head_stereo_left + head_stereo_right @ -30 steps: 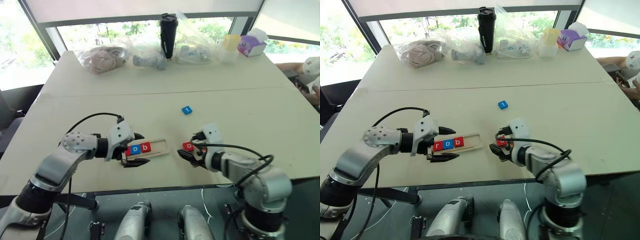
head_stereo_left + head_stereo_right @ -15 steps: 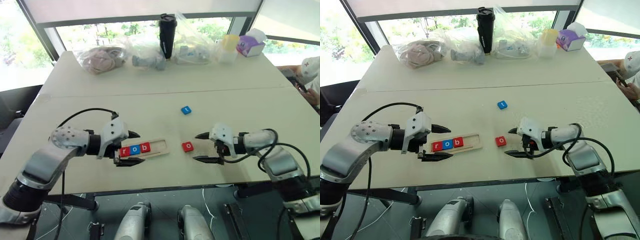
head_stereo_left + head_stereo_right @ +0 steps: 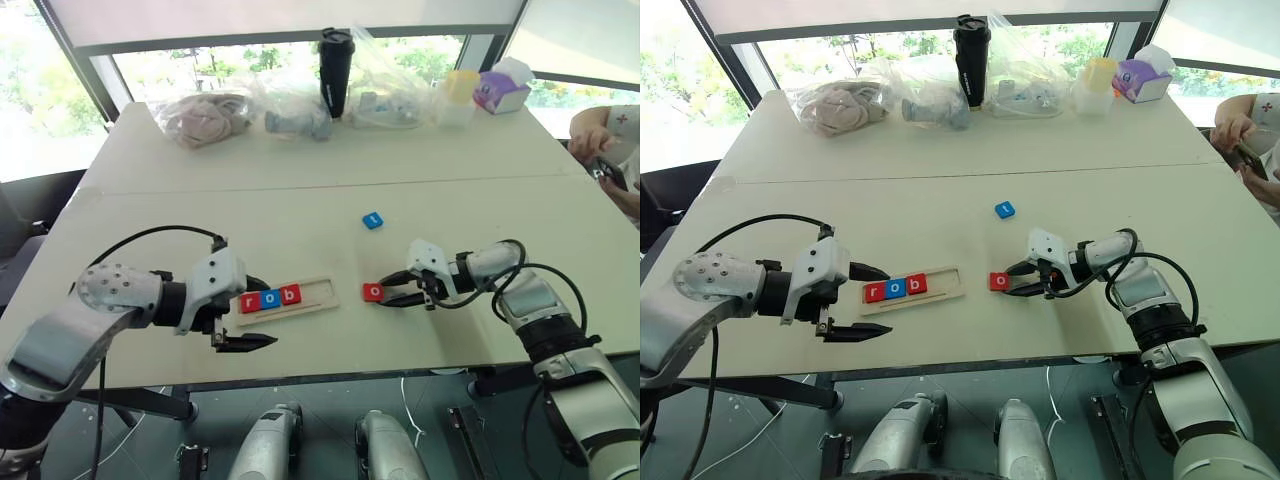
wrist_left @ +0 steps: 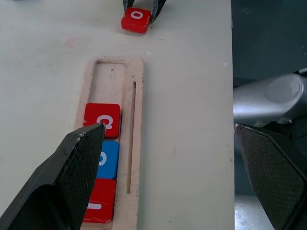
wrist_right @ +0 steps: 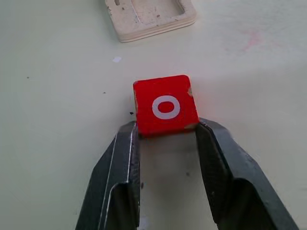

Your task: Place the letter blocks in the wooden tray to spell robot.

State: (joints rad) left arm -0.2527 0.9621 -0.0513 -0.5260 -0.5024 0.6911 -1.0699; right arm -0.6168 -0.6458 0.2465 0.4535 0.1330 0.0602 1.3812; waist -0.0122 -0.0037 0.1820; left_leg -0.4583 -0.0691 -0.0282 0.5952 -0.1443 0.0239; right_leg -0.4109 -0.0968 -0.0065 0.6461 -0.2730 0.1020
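The right hand (image 5: 165, 132) is clenched on only the near corners of the red o block (image 5: 165, 105) at the lower centre of the tabletop (image 3: 480, 200), just right of the wooden tray (image 3: 318, 297), so the block may slip out when lifted, while the left hand (image 3: 245, 315) stays released.

Free room and obstructions, table surface

My left gripper (image 3: 845, 300) stands wide open at the filled end of the wooden tray (image 3: 318, 297), where 3 tiles occupy slots; the 2 slots at the far end lie bare, open from above. My right gripper (image 5: 165, 132) pinches the red o block (image 5: 165, 105) just beside that end. Blue t block (image 3: 373, 220) sits apart on bare table. Bags (image 3: 205, 117) and black cup (image 3: 337, 70) line the far edge.
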